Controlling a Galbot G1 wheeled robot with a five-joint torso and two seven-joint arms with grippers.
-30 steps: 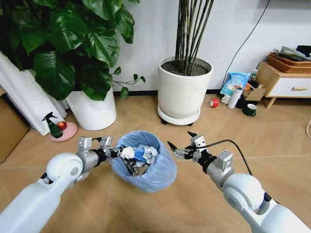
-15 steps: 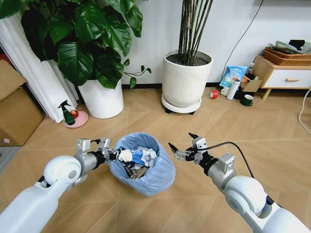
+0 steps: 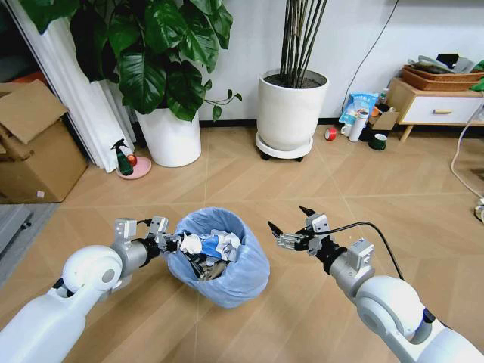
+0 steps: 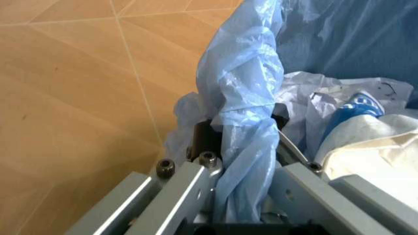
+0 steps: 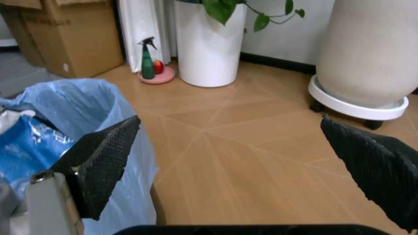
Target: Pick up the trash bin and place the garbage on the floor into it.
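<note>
The trash bin (image 3: 227, 276), lined with a crinkly light-blue bag, is low in the middle of the head view over the tan floor (image 3: 249, 189). My left gripper (image 3: 171, 243) is shut on the bin's near-left rim; in the left wrist view its fingers (image 4: 203, 147) clamp the folded bag rim (image 4: 240, 98). Garbage lies inside: white paper wads (image 3: 190, 243) and a blue-white packet (image 3: 214, 243) (image 4: 356, 105). My right gripper (image 3: 290, 220) hovers open just right of the bin, its black pads (image 5: 104, 159) wide apart with nothing between them, the bin's bag (image 5: 78, 105) beside it.
Two large white plant pots (image 3: 172, 140) (image 3: 291, 113) stand against the back wall. A green spray bottle (image 3: 121, 157) sits on a pink dish, cardboard boxes (image 3: 34, 147) at left. A wooden cabinet (image 3: 431, 110) with bottles and mugs (image 3: 358, 125) beside it is at back right.
The whole head view has drawn back and shifted, showing more room, so the camera moved. Both grippers keep the same places beside the bin, the left still clamped on the rim.
</note>
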